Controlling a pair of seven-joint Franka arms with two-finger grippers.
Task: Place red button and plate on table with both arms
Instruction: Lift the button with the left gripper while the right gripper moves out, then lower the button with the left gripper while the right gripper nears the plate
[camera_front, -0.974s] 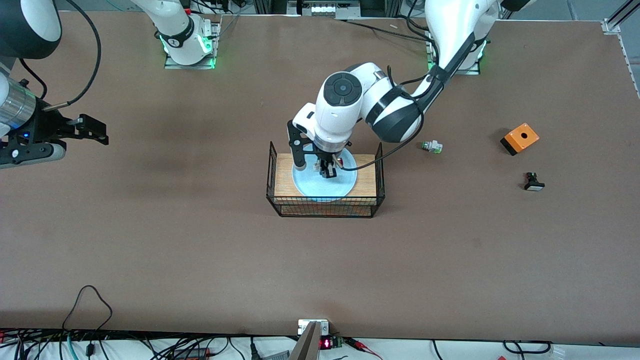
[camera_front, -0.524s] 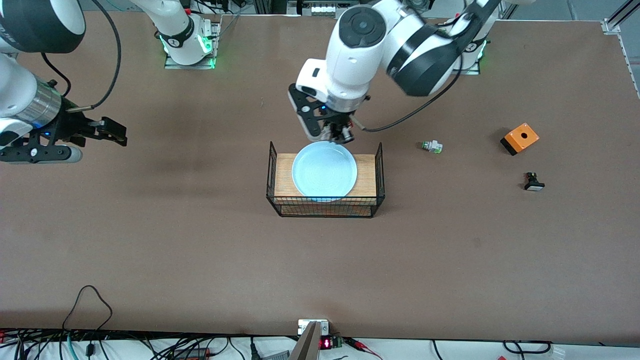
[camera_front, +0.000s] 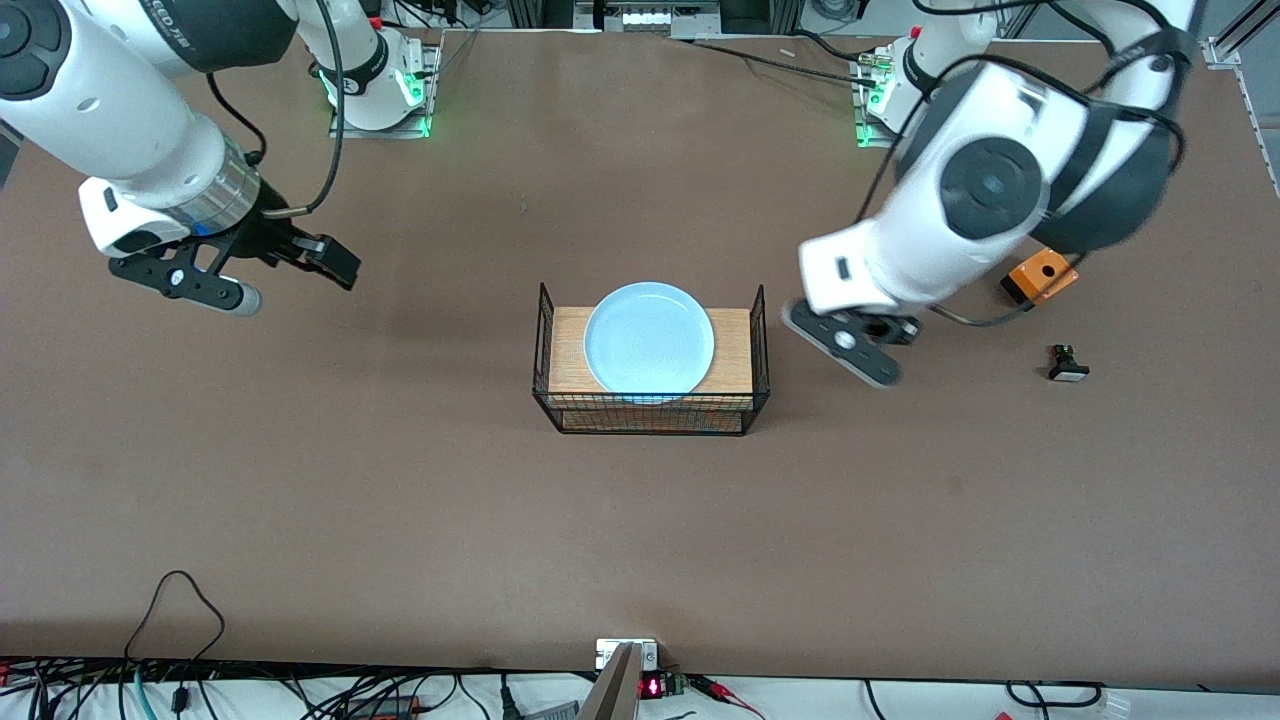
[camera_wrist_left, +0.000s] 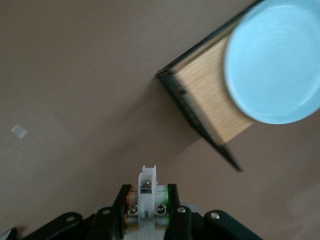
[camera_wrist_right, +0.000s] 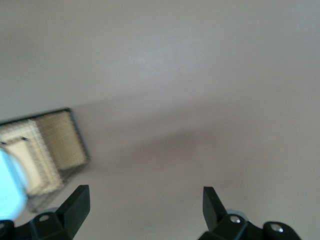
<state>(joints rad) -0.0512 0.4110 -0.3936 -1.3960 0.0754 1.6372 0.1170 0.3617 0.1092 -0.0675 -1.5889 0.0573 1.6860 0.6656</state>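
The light-blue plate (camera_front: 648, 338) (camera_wrist_left: 275, 65) lies on the wooden top of the wire rack (camera_front: 560, 345) in the middle of the table (camera_front: 400, 480). My left gripper (camera_front: 872, 340) (camera_wrist_left: 147, 192) hangs over bare table beside the rack, toward the left arm's end. It is shut on the red button (camera_wrist_left: 146, 192), which shows its white body and a green part; the red cap is hidden. My right gripper (camera_front: 320, 262) (camera_wrist_right: 145, 200) is open and holds nothing, over the table between the rack and the right arm's end. The plate's edge (camera_wrist_right: 7, 185) shows in the right wrist view.
An orange box (camera_front: 1045, 272) peeks out from under the left arm. A black button with a white cap (camera_front: 1067, 364) lies nearer the front camera than the box. The rack has raised wire sides (camera_front: 760, 340) at both ends.
The left gripper lifted the button off the plate and swung toward the left arm's end of the table. The right gripper moved closer to the rack.
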